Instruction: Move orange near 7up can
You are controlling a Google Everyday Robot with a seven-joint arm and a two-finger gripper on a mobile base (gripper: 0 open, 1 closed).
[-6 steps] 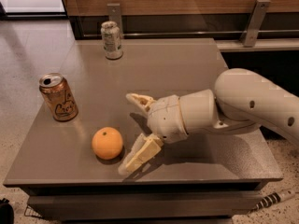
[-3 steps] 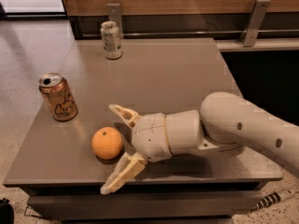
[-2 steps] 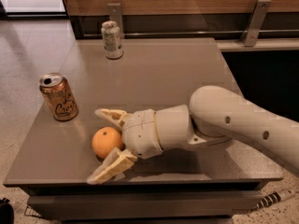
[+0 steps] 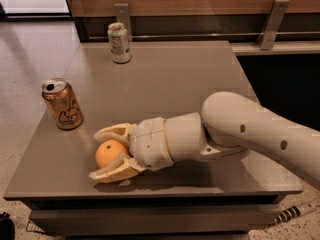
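1. My gripper (image 4: pixel 99 155): at the near left corner of the table (image 4: pixel 170 79), reaching in from the right and lying sideways. It was closing on the orange, one finger behind the fruit and one in front.
2. Orange (image 4: pixel 111 154): between my fingers, low over the tabletop close to the front edge. It was round, so no long axis to speak of, and its dark stem dimple faced up.
3. Copper can (image 4: pixel 62 104): upright, just beyond my gripper to the left, and apart from it.
4. 7up can (image 4: pixel 119 43): upright by the far edge, well apart, almost straight back from the orange. I judged the carry must run away from the front edge, passing right of the copper can.
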